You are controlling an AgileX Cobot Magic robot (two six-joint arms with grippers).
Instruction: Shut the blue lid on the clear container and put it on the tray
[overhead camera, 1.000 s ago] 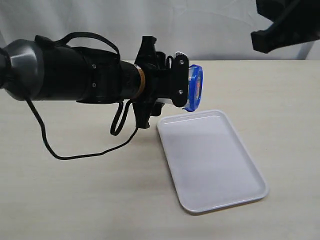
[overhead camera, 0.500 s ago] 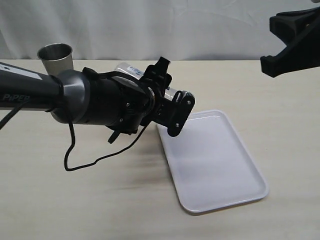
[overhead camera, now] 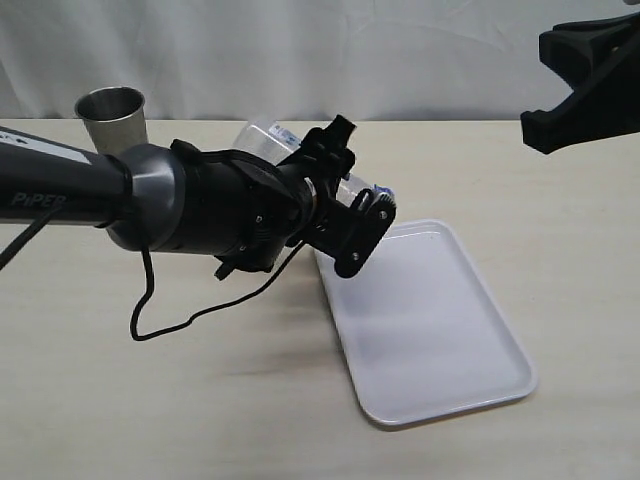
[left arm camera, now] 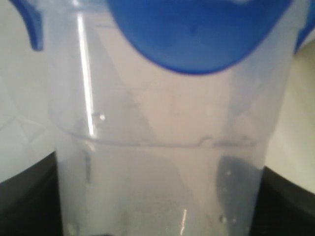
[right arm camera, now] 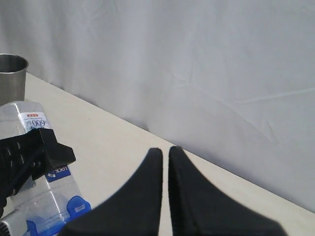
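Note:
My left gripper [overhead camera: 362,215] is shut on the clear container [overhead camera: 262,141], which hangs tilted over the far-left corner of the white tray [overhead camera: 430,320]. The blue lid [overhead camera: 383,190] sits on the container's mouth, which points toward the tray; only a sliver of blue shows. In the left wrist view the clear container [left arm camera: 157,147] fills the frame, with the blue lid [left arm camera: 197,34] at its far end and a dark finger [left arm camera: 24,196] on each side. My right gripper [overhead camera: 575,90] hangs shut high at the far right, holding nothing. The right wrist view shows the container [right arm camera: 29,125] and blue lid tabs [right arm camera: 74,206] below it.
A grey steel cup [overhead camera: 112,115] stands at the back left of the table, also seen as the steel cup [right arm camera: 10,73] in the right wrist view. A loose black cable [overhead camera: 160,325] hangs under the left arm. A white curtain backs the table.
The left arm has swung down and turned, so the container now points at the tray and the steel cup is uncovered. The right gripper shifted slightly to the right.

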